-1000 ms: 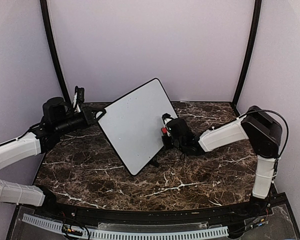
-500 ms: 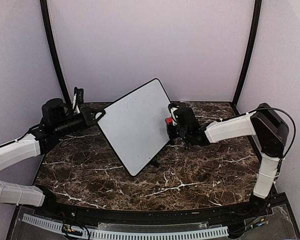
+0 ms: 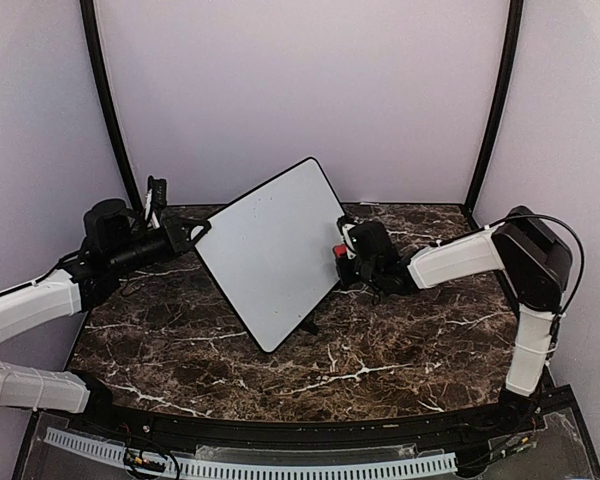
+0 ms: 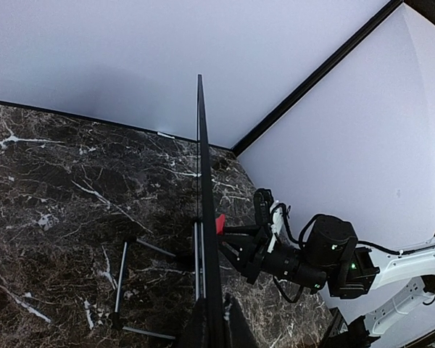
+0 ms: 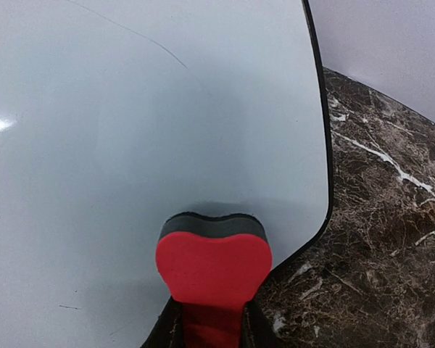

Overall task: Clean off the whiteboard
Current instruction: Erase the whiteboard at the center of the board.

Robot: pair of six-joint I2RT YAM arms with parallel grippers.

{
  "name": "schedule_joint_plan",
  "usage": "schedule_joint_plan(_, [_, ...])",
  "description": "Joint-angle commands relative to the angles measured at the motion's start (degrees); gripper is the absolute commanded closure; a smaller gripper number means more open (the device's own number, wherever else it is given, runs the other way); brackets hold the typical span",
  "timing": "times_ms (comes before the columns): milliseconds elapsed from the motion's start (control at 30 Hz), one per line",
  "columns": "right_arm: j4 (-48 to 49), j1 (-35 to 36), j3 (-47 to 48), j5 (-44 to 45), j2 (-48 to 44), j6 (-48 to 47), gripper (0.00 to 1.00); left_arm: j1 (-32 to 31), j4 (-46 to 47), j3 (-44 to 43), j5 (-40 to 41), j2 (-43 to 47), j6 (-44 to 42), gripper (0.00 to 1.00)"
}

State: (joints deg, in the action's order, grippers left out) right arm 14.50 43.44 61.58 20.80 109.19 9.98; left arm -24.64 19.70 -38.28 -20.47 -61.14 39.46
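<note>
The whiteboard (image 3: 270, 250) stands tilted on the marble table, one corner up, its white face toward the camera. My left gripper (image 3: 195, 232) is shut on its left edge; in the left wrist view the whiteboard (image 4: 202, 167) is edge-on, running out from the gripper (image 4: 216, 330). My right gripper (image 3: 344, 256) is shut on a red eraser (image 3: 338, 250) with a dark felt face. The eraser (image 5: 214, 262) presses on the whiteboard (image 5: 130, 130) near its rounded right corner, above the right gripper (image 5: 206, 330). Only a faint thin line and a few specks show on the board.
Thin metal stand legs (image 4: 119, 268) jut from the board's back onto the marble table (image 3: 380, 350). Pale walls with black corner posts (image 3: 492, 100) close in the back and sides. A white cable strip (image 3: 280, 468) runs along the near edge.
My right gripper has carried the eraser up and to the right, toward the board's right edge. The left arm and the board have barely moved.
</note>
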Motion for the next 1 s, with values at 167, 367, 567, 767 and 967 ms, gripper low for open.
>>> schedule_joint_plan(167, [-0.1,-2.6,2.7,0.4,3.9,0.2,0.81,-0.5,6.3,0.2,-1.7,2.8,0.4,1.00])
schedule_joint_plan(367, [0.1,-5.1,3.5,0.3,6.0,0.9,0.80,-0.5,5.9,1.0,-1.5,3.2,0.5,1.00])
schedule_joint_plan(567, [-0.4,-6.0,2.1,0.1,3.1,1.4,0.79,-0.5,6.5,2.2,-2.1,3.4,1.4,1.00])
schedule_joint_plan(767, [-3.3,-6.1,-0.5,2.1,-2.6,2.8,0.78,-0.5,8.7,4.4,-3.3,3.0,3.7,1.00])
schedule_joint_plan(967, [-8.5,-6.2,-3.3,-0.2,-8.4,5.2,0.77,-0.6,9.6,6.4,-3.9,3.8,5.3,0.98])
